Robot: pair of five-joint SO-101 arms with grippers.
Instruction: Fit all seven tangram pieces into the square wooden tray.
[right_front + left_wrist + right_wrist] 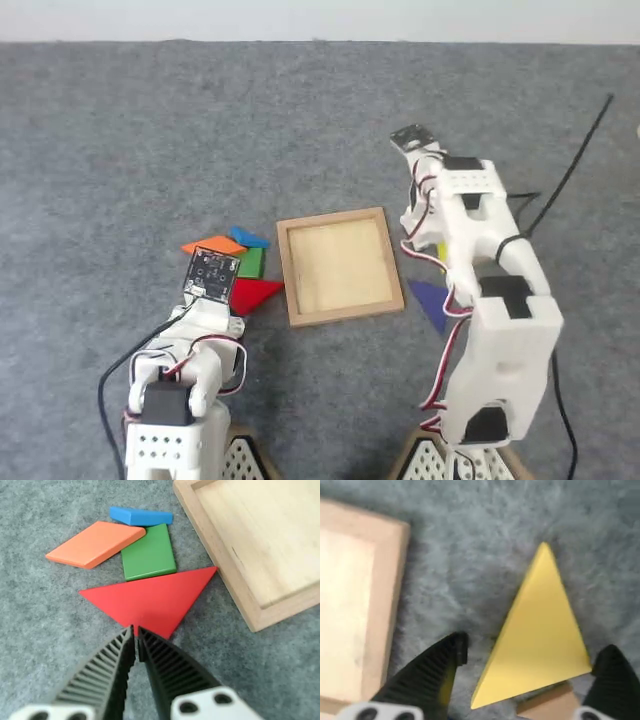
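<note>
The square wooden tray point(340, 219) lies mid-table with nothing in it; its corner point(235, 545) and edge point(390, 605) show in the wrist views. Left of it lie a red triangle point(150, 600), green square point(149, 554), orange parallelogram point(95, 543) and blue piece point(141, 516). My left gripper point(135, 630) is shut, its tips at the red triangle's near point. My right gripper point(530, 652) is open, straddling a yellow triangle point(540, 630) on the carpet right of the tray. A dark blue triangle point(430, 297) lies beside the right arm.
Grey carpet covers the table. A tan piece point(545, 707) peeks out under the yellow triangle's edge. A black cable point(570, 170) runs off at the right. Open carpet lies beyond the tray.
</note>
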